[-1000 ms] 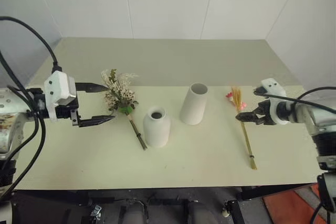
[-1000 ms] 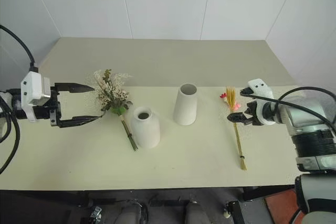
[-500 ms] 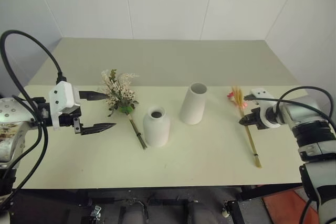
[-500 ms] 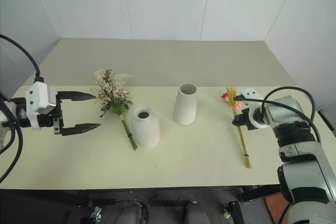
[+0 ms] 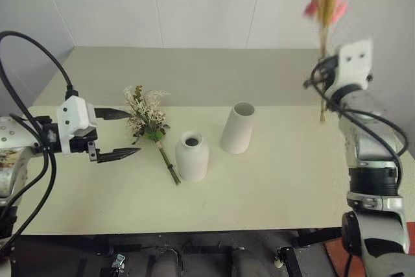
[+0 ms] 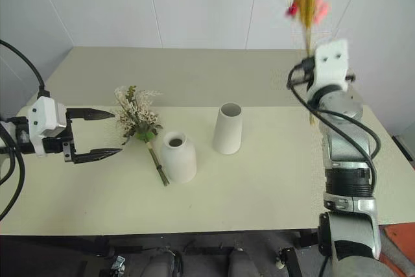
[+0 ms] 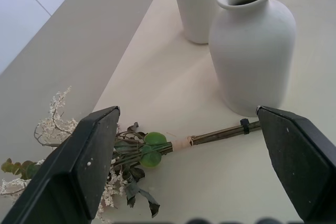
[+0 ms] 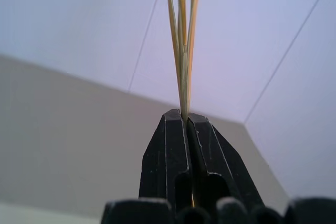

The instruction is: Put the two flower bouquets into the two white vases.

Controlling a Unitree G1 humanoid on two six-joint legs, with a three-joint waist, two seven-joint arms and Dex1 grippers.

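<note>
We find the slender bouquet point(image 5: 324, 4) lifted clear of the table point(image 5: 272, 180), stem upright, orange plume and pink blossoms uppermost at about 1 o'clock in the head view. The right gripper point(image 8: 187, 121) is clenched on its stems; in the right wrist view both black fingers point(image 8: 170, 150) press together with the thin stems rising between them. The stem's lower end hangs below the gripper, above the table's right part.

We find the bushy bouquet point(image 5: 148, 120) lying flat on the table at about 9 o'clock, blooms toward the far side, its stem point(image 7: 220, 132) running toward the near edge and ending just beside the short rounded vase point(image 5: 192, 156). The taller tapered vase point(image 5: 238, 128) stands near that vase, at its 1 o'clock, apart from it. Both vases stand upright.

The left gripper point(image 5: 115, 133) hangs released, jaws wide, just beside the bushy bouquet at its 9 o'clock, not touching it.
</note>
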